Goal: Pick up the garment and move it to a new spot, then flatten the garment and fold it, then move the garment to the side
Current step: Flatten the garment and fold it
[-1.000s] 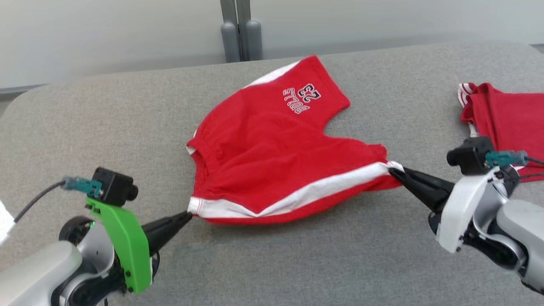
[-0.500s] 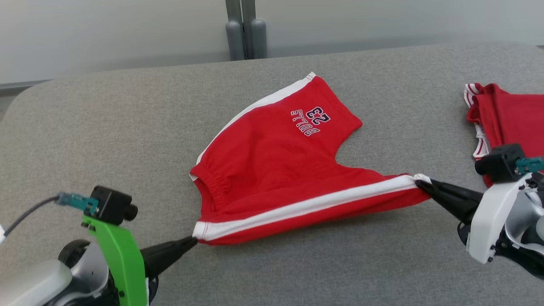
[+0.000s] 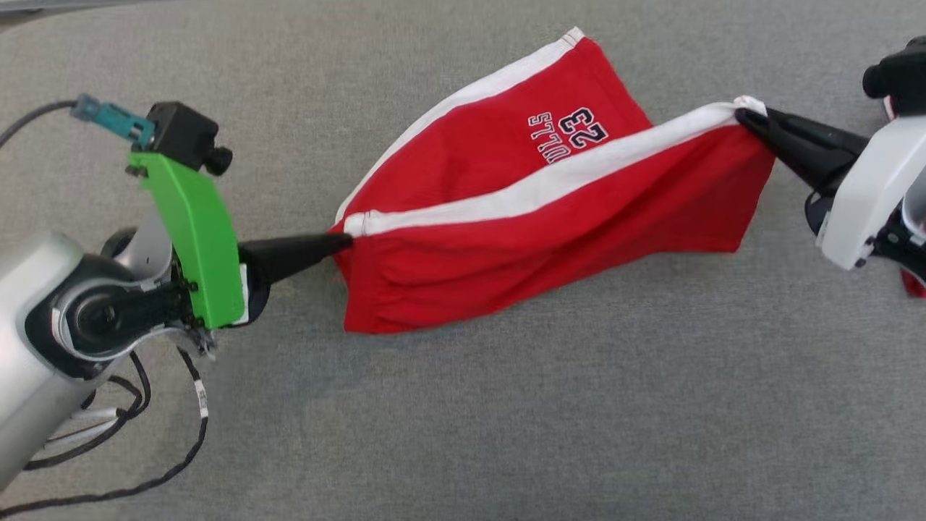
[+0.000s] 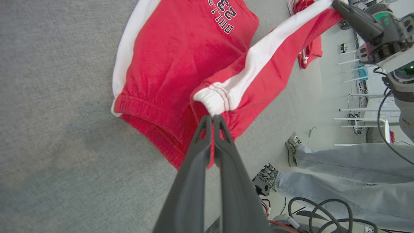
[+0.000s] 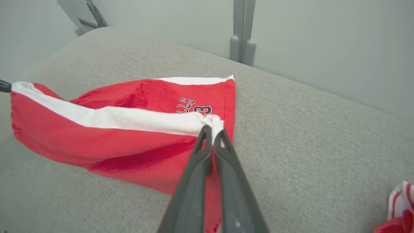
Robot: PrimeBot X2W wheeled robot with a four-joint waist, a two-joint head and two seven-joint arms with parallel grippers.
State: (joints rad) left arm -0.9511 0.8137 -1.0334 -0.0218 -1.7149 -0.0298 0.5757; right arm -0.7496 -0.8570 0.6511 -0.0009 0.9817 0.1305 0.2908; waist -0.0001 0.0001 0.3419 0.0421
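Moved since the earlier frames: the striped side of the red shorts (image 3: 506, 246), then already held up at the near edge, still hangs taut in the air; the view itself has tipped down too. Left gripper (image 3: 341, 242) is pinched tight on the waistband corner. Right gripper (image 3: 745, 116) is pinched tight on the leg-hem corner. The far leg rests on the grey table (image 3: 506, 434).

Judgement: keep the stripe taut, carry both corners evenly over the far stripe, and lower them together.

Room: open table to the left and near side. A second red garment (image 5: 399, 207) lies close on the right, so stay off it.

Another red garment (image 5: 399, 200) lies on the grey table (image 3: 506, 434), a person (image 4: 349, 165) nearby.
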